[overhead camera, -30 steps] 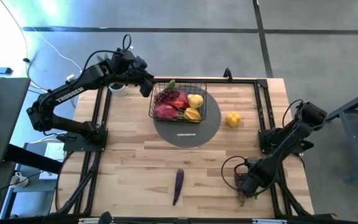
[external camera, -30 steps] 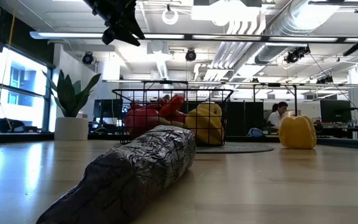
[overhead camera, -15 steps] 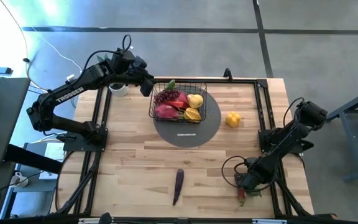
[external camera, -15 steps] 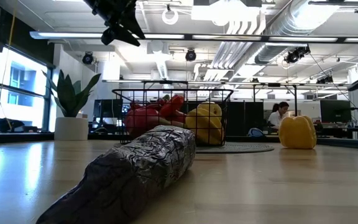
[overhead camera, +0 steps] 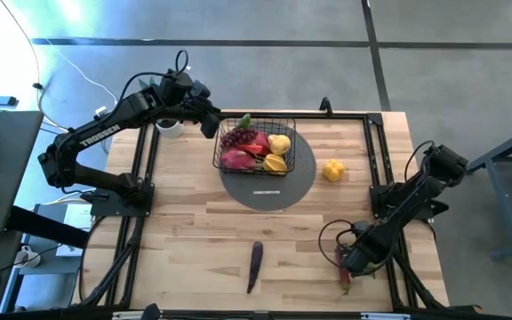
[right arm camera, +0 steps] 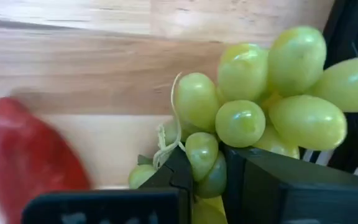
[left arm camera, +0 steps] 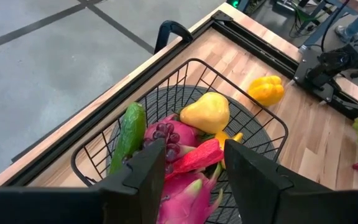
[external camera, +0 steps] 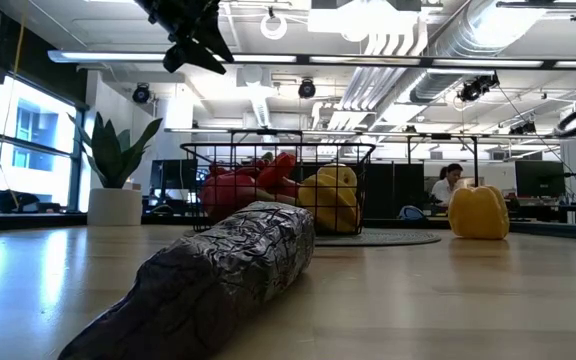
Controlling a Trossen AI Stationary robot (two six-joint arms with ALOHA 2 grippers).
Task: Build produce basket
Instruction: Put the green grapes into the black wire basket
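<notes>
Right gripper [right arm camera: 205, 171] pinches green grapes [right arm camera: 260, 106], its fingertips half hidden.

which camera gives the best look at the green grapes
The right wrist view: the green grapes fill the picture, with the right gripper shut on the bunch beside a red pod. The left wrist view catches a few at its edge. In the high view the arm mostly covers them; the low view misses them.

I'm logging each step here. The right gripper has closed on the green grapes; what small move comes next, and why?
Probably lift straight up. The right gripper is shut on the green grapes low at the table's near right corner, beside a red pod, while the basket sits far off.
</notes>
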